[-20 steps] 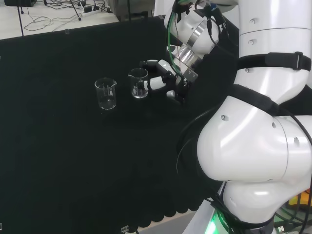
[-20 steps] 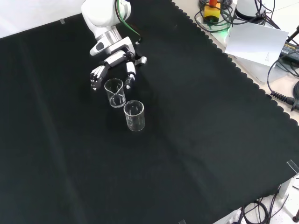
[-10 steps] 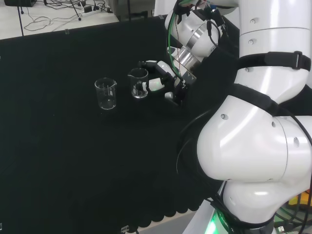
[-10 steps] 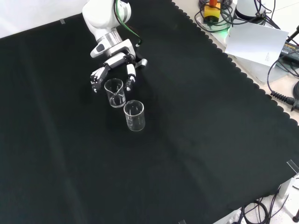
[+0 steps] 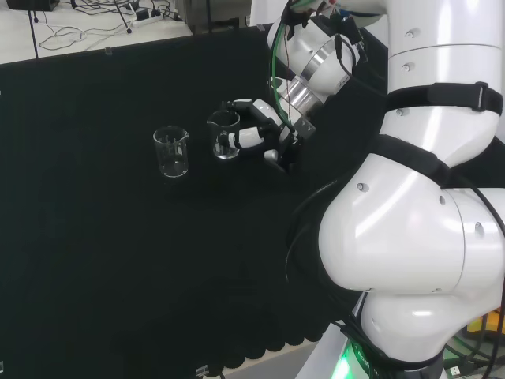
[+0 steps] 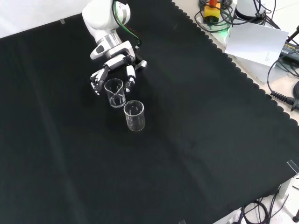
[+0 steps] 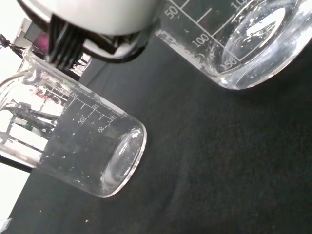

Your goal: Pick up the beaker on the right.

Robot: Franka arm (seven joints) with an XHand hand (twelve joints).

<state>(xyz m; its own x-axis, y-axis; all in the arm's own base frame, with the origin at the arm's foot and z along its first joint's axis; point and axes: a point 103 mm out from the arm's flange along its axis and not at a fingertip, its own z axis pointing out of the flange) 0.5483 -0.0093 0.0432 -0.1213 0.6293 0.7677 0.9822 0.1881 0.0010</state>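
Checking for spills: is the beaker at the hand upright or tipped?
Upright. In the head view the beaker stands on its base on the cloth, rim up, with the hand around it, not lifted.

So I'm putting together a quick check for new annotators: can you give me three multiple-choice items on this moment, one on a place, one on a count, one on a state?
1. In the front view, where is the hand relative to the two beakers?
A. Beyond the farther beaker
B. Beside the nearer beaker
C. Between the two

2. How many clear beakers stand on the black cloth?
A. One
B. Two
C. Three

3. How are the hand's fingers?
A. Spread either side of the farther beaker
B. Closed in a fist
C. Flat on the cloth

Answers: 1 A, the hand comes in from the top, behind the farther beaker. 2 B, head and front views both show two. 3 A, fingers flank the beaker, which stands upright on the cloth.
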